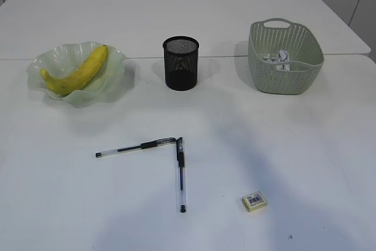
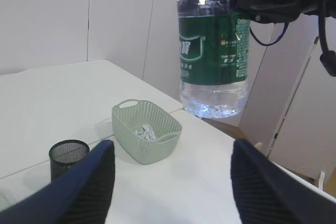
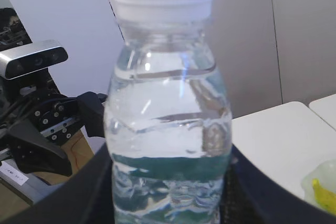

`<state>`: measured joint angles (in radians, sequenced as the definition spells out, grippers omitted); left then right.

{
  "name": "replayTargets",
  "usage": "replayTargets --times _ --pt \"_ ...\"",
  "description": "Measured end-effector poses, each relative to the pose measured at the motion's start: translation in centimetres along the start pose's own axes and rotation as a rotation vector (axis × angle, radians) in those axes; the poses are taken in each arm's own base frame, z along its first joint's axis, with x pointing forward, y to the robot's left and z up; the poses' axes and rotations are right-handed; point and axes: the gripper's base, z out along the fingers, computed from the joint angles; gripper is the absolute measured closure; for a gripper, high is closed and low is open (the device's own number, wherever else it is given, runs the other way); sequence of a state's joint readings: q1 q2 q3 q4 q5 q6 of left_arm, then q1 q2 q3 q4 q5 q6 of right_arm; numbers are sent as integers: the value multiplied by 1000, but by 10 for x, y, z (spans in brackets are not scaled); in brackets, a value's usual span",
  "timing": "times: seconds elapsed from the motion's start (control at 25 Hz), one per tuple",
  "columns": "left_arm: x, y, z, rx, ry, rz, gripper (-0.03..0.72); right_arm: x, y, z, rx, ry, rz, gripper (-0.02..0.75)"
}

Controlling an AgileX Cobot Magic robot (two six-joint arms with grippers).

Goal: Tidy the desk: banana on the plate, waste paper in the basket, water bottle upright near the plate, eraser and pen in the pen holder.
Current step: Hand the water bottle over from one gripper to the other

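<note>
The water bottle [image 2: 212, 51], clear with a dark green label, hangs upright high above the desk. My right gripper [image 3: 168, 195] is shut on its body, white cap up. My left gripper [image 2: 170, 153] stands open and empty, below and short of the bottle. Neither gripper shows in the exterior view. The banana [image 1: 79, 72] lies in the pale green plate [image 1: 114, 80]. Waste paper [image 1: 279, 59] sits in the sage basket [image 1: 286, 74]. Two pens [image 1: 136, 147] [image 1: 181, 174] and the eraser [image 1: 254, 201] lie on the desk [image 1: 305, 145] in front of the black pen holder [image 1: 181, 63].
The two pens meet tip to tip in an L shape near the desk's middle. A seam runs across the desk behind the plate, the pen holder and the basket. Beyond the desk's right edge stand white panels.
</note>
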<state>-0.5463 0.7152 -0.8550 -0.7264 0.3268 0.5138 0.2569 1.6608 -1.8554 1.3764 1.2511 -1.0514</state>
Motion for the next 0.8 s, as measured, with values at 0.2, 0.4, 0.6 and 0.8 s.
replayTargets --times 0.2,0.4,0.6,0.8 --pt "3 -1 1 19 30 -15 258 1 -1 0 7 12 -4 388" --pt "14 -3 9 58 136 -23 266 2 -1 0 10 18 -7 388" --pt "22 -7 13 117 249 -24 266 3 -2 0 17 30 -11 388" --pt "-1 -25 4 265 262 46 280 3 -2 0 17 30 -12 388"
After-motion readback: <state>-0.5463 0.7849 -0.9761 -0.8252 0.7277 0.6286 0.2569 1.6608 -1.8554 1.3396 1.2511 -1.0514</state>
